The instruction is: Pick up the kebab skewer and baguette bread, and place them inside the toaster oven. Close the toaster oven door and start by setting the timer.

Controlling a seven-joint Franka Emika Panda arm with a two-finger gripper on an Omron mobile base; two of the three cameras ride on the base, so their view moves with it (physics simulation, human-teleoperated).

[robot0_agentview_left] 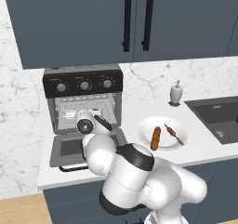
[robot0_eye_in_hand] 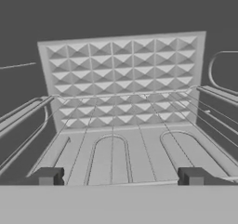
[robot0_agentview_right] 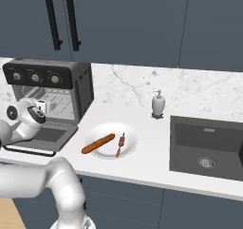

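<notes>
hand view showed the gripper (robot0_eye_in_hand: pixel 121 176), wide open and empty, inside the toaster oven (robot0_agentview_left: pixel 83 102), well left of the plate (robot0_agentview_left: pixel 179 130) where baguette bread (robot0_agentview_left: pixel 155 138) and kebab skewer (robot0_agentview_left: pixel 174 135) lay at an angle to each other.

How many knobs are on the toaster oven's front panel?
3, in a row across the black top panel of the toaster oven: left knob, middle knob, right knob.
</notes>
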